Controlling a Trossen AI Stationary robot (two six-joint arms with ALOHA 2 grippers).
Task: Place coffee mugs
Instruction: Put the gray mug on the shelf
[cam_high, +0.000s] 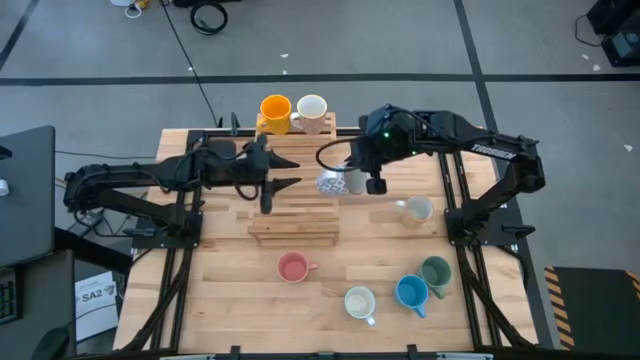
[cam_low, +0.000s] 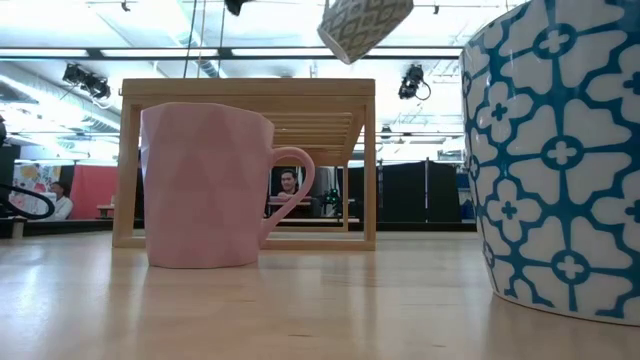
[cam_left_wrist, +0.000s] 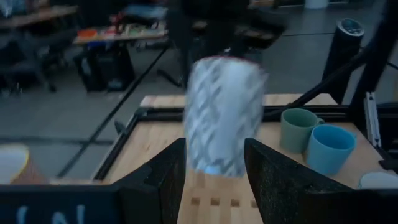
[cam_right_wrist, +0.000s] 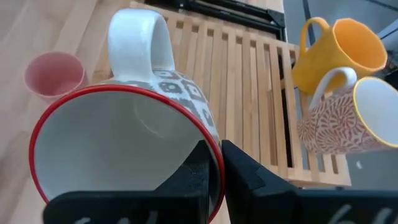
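Two mugs, orange (cam_high: 275, 109) and red-patterned (cam_high: 312, 113), are parked at the rack's (cam_high: 293, 215) 12 o'clock; a grey-patterned mug (cam_high: 331, 183) is pinched by its rim in the right gripper (cam_high: 352, 177) at the rack's 2 o'clock, the left gripper (cam_high: 272, 177) is spread empty above the rack, and five mugs are left on the table (cam_high: 225, 290).

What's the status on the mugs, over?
Right hand shut on patterned mug, aloft beside rack. Left hand open, facing it. Orange mug already on rack. Nothing blocking.
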